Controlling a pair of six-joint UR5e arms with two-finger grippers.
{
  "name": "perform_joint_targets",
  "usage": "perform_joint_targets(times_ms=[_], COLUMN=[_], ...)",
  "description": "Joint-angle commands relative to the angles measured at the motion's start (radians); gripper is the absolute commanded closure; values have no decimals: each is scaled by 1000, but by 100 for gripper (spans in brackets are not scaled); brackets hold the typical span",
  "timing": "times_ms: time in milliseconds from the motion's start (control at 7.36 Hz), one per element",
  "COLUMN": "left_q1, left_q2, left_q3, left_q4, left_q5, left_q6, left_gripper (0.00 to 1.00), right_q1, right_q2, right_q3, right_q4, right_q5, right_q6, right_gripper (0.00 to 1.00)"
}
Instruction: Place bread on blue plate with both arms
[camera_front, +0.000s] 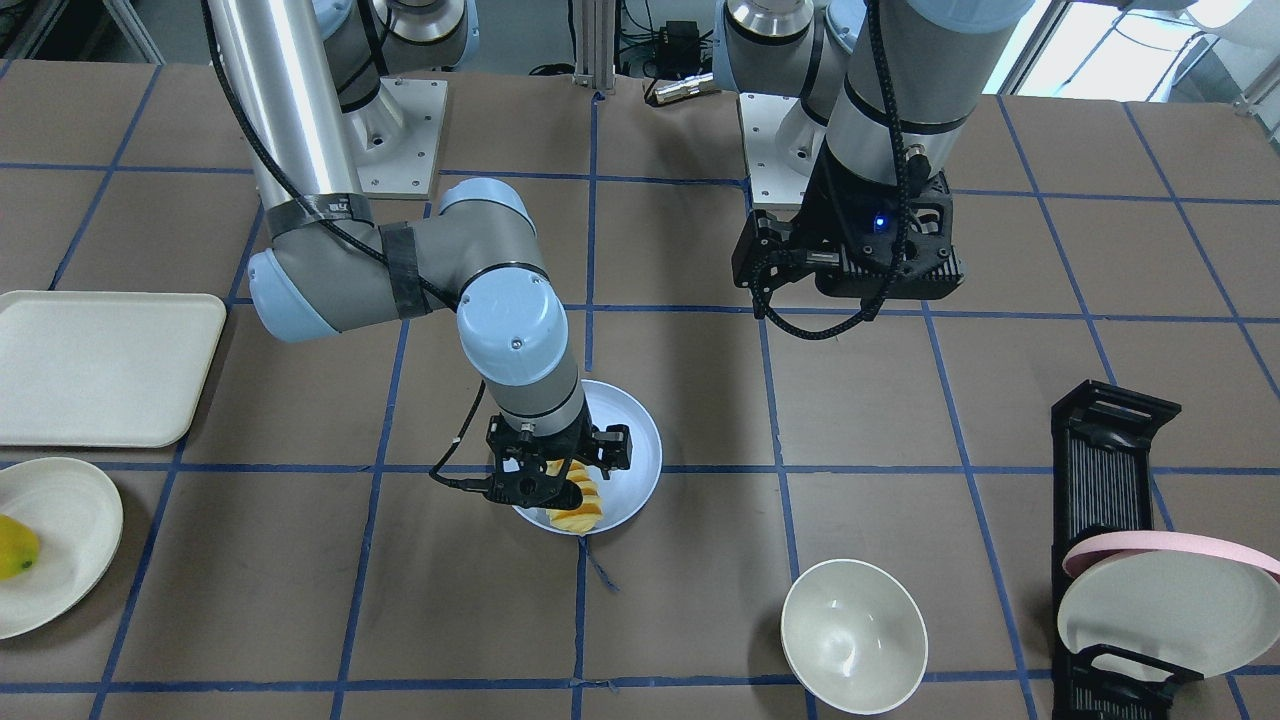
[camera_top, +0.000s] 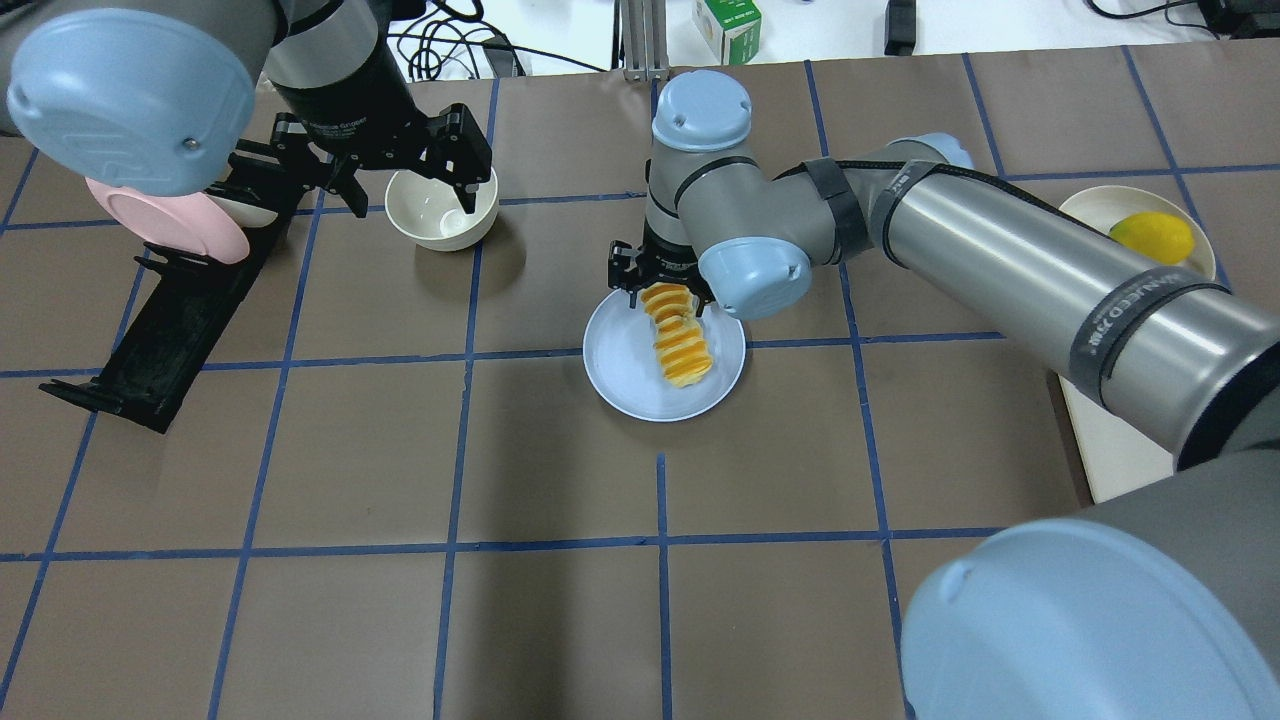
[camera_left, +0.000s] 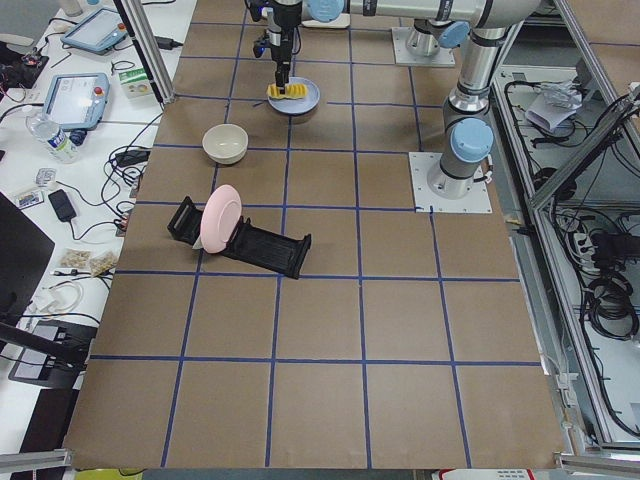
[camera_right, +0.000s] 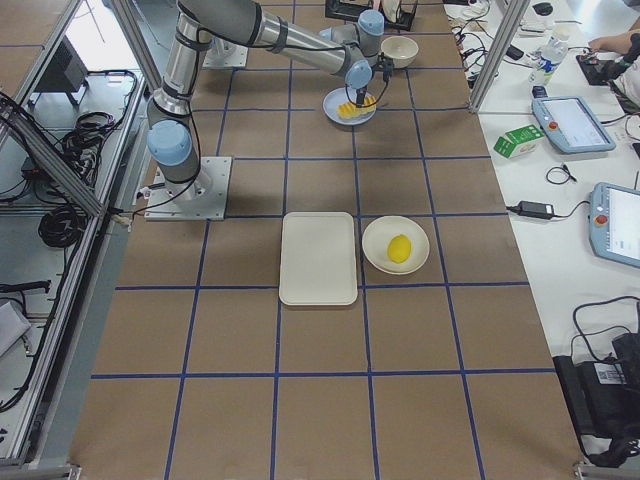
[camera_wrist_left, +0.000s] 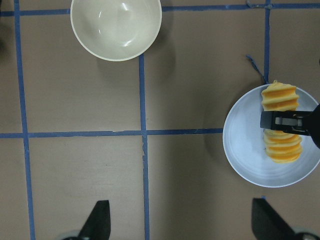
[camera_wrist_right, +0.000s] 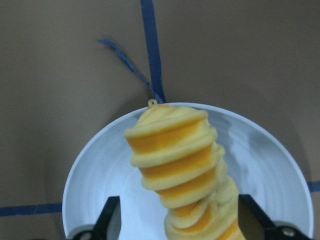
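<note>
The bread (camera_top: 680, 345) lies on the blue plate (camera_top: 625, 375) near the table's middle, one end by the plate's rim (camera_wrist_right: 95, 180). My right gripper (camera_top: 662, 285) hangs over the loaf's other end. In the right wrist view its two fingers stand wide apart on either side of the bread (camera_wrist_right: 175, 155), so it is open. My left gripper (camera_top: 410, 165) is open and empty. It hovers high above the table beside the white bowl, apart from the plate. In the left wrist view the bread (camera_wrist_left: 280, 97) and plate (camera_wrist_left: 245, 145) are at the right edge.
A white bowl (camera_front: 853, 635) stands near the left gripper. A black dish rack (camera_front: 1110, 480) holds a pink-rimmed plate (camera_front: 1170, 600). A cream tray (camera_front: 100, 365) and a cream plate (camera_front: 60, 540) with a yellow fruit (camera_front: 15, 547) sit on the robot's right.
</note>
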Motion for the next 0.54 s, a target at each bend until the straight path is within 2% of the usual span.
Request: perform_joint_targets(times_ms=[0,272,408], left_q1=[0,2,0], left_q2=[6,7,7], left_q3=[-2,3,4], left_q4=[-11,-11,-10], left_q5=[-1,-1,-2], left_q6=[0,0,-2], left_gripper=[0,0,0], right_q1=[-55,-195,-231], right_q2=[-104,-226,-311], right_q3=[-7,-8,-7], right_q4=[140,269,369], right_q5=[-15,-14,-22], right_q6=[-91,-286,-317], right_gripper=[0,0,0])
